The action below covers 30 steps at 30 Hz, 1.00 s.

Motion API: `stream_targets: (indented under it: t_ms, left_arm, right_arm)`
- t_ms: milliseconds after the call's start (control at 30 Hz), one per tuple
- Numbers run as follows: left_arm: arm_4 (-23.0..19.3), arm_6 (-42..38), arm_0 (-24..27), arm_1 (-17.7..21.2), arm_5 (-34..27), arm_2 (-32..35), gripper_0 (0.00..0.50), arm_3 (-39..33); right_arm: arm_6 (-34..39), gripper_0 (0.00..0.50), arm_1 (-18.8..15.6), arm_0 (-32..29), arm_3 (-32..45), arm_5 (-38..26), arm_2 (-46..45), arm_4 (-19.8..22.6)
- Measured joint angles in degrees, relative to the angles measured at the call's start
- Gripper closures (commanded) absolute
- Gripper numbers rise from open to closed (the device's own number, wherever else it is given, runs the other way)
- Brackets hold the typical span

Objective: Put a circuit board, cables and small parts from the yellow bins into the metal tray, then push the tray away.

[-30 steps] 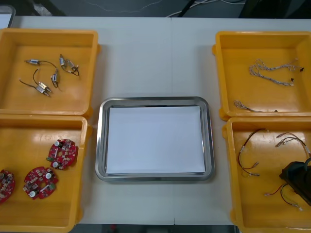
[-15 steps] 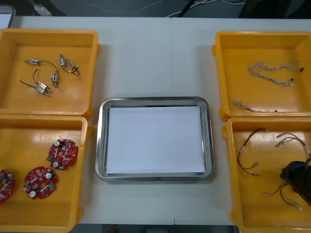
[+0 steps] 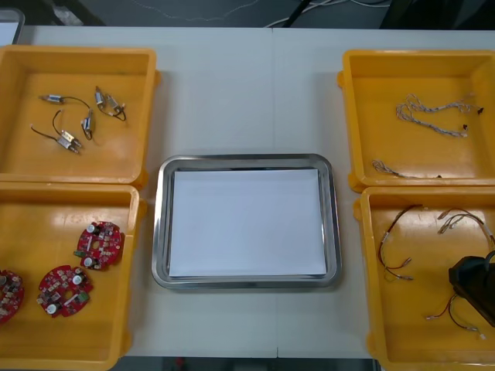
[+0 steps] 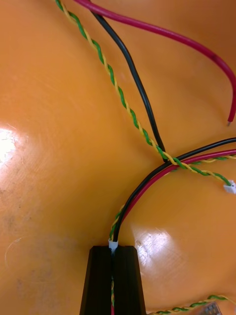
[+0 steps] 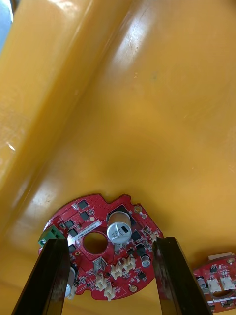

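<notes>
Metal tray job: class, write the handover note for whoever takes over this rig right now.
Right gripper: shut on a cable in the near right yellow bin.
Left gripper: open above a red circuit board in the near left yellow bin.
Small metal parts lie in the far left yellow bin, twisted cables in the far right yellow bin.
Metal tray: between the bins, white inside.
Done: nothing loaded.
Left: load board, cables, parts; push tray away.

The metal tray (image 3: 246, 161) lies on the table (image 3: 232, 93) between four bins, two a side. The far left bin (image 3: 31, 85) holds small metal parts (image 3: 77, 120); the near left bin (image 3: 31, 224), three circuit boards (image 3: 99, 245). The far right bin (image 3: 387, 85) holds twisted cables (image 3: 433, 116); the near right bin (image 3: 394, 325), loose cables (image 3: 398, 243) — the right gripper (image 4: 112, 252) among them.
</notes>
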<state>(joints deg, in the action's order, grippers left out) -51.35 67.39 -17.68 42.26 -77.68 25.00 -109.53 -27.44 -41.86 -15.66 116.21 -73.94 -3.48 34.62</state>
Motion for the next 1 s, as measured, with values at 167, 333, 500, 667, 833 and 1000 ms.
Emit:
stream_targets:
  t_ms: [167,333,500,667,833,1000]
  left_arm:
    - [1.0,0.0,0.0,-0.5,0.2,0.0,0.0,0.0]
    - [3.2,0.0,0.0,-0.6,0.2,-0.4,0.0,0.0]
    - [5.7,0.0,0.1,-0.6,0.2,-2.3,0.0,0.0]
    - [5.9,0.0,0.4,-0.9,0.1,-3.5,0.0,0.0]
    - [5.9,0.0,1.5,-2.0,-0.5,-3.6,0.0,0.0]
    - [6.5,0.0,2.6,-3.2,-1.1,-3.6,0.017,0.0]
  right_arm:
    - [0.0,0.5,0.0,1.5,0.0,-2.8,0.0,0.1]
    - [0.0,0.5,0.0,3.3,1.0,-8.8,-0.6,0.5]
    - [0.0,0.5,0.0,3.8,4.3,-13.7,-3.1,2.6]
    - [-0.1,0.5,0.0,4.4,6.0,-17.3,-6.7,5.7]
    - [-3.9,0.5,0.1,6.2,7.4,-22.0,-9.5,5.9]
    - [-7.4,0.5,0.1,8.8,9.0,-27.3,-12.0,5.9]
